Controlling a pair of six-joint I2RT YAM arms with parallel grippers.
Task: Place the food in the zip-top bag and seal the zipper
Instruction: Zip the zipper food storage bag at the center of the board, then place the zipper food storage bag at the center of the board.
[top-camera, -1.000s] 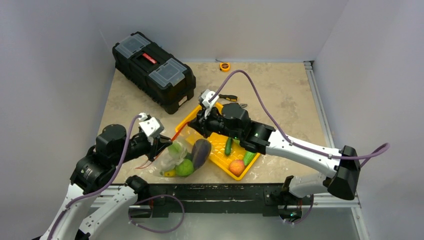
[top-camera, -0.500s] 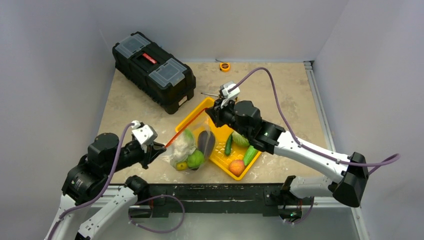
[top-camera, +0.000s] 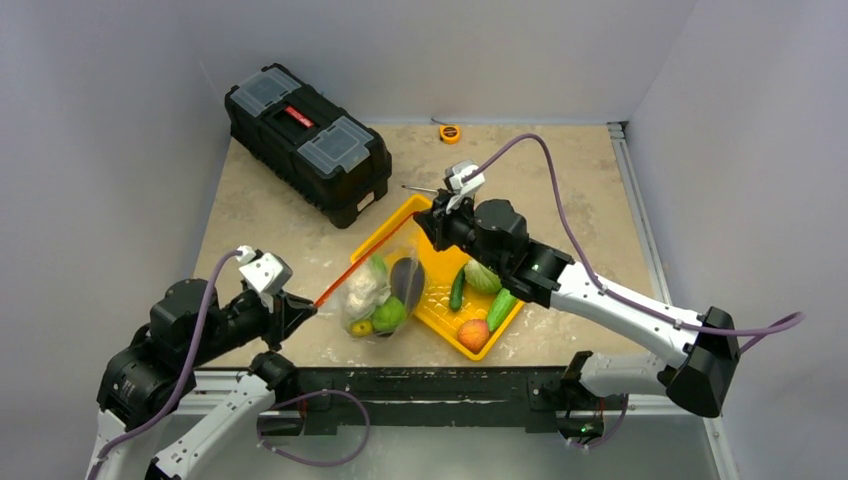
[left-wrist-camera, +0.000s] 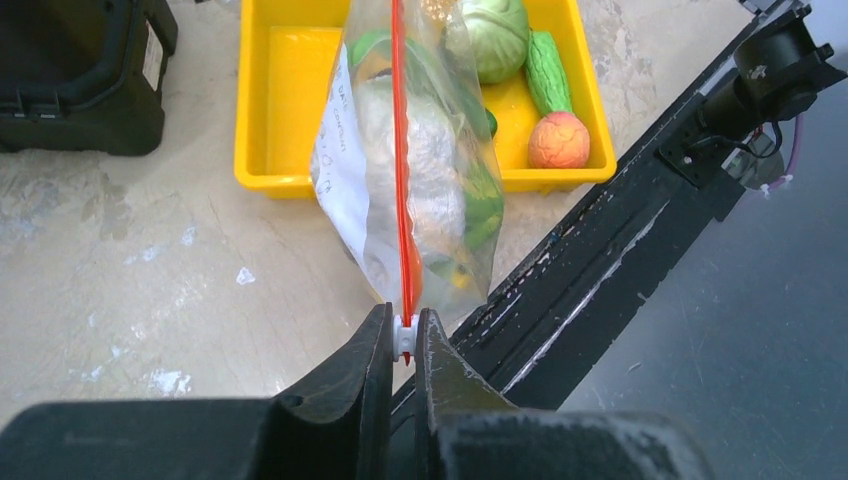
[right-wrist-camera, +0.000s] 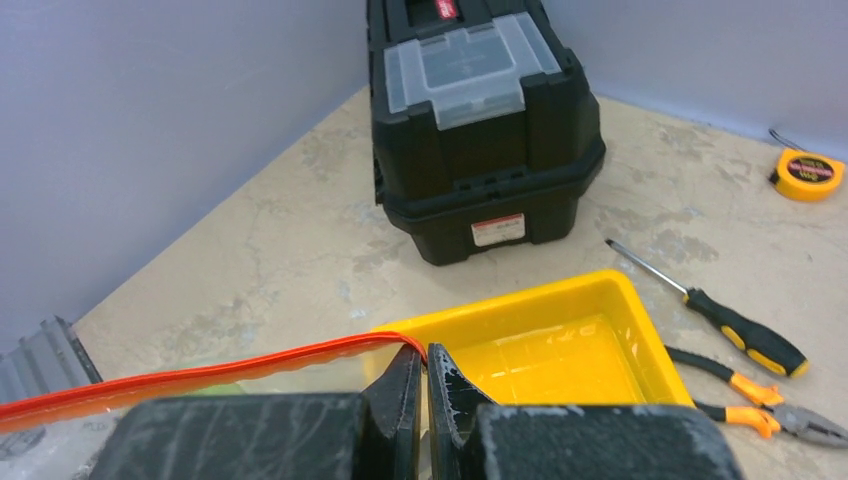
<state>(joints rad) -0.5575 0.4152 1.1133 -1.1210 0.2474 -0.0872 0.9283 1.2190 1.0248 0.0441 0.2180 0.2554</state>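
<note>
The clear zip-top bag (top-camera: 380, 298) hangs stretched between my two grippers over the tray's left edge. It holds a white cauliflower (top-camera: 365, 285), a purple eggplant (top-camera: 407, 280), a green round fruit (top-camera: 388, 315) and a yellow squash (top-camera: 360, 328). Its red-orange zipper (top-camera: 360, 265) runs taut along the top. My left gripper (top-camera: 300, 310) is shut on the white slider (left-wrist-camera: 403, 335) at the strip's near end. My right gripper (top-camera: 430, 222) is shut on the bag's far end (right-wrist-camera: 425, 355). Cabbage (top-camera: 482, 277), two cucumbers (top-camera: 457, 290) and an orange peach (top-camera: 473, 333) lie in the tray.
The yellow tray (top-camera: 440, 315) sits at mid-table, just right of the bag. A black toolbox (top-camera: 305, 140) stands at the back left. A screwdriver (right-wrist-camera: 740, 330) and pliers (right-wrist-camera: 750, 405) lie behind the tray, with a tape measure (top-camera: 450, 132) near the back wall.
My left gripper has slid back to the near left along the red-orange strip with the slider. My right gripper moved right and toward the back. The bag now hangs stretched.
</note>
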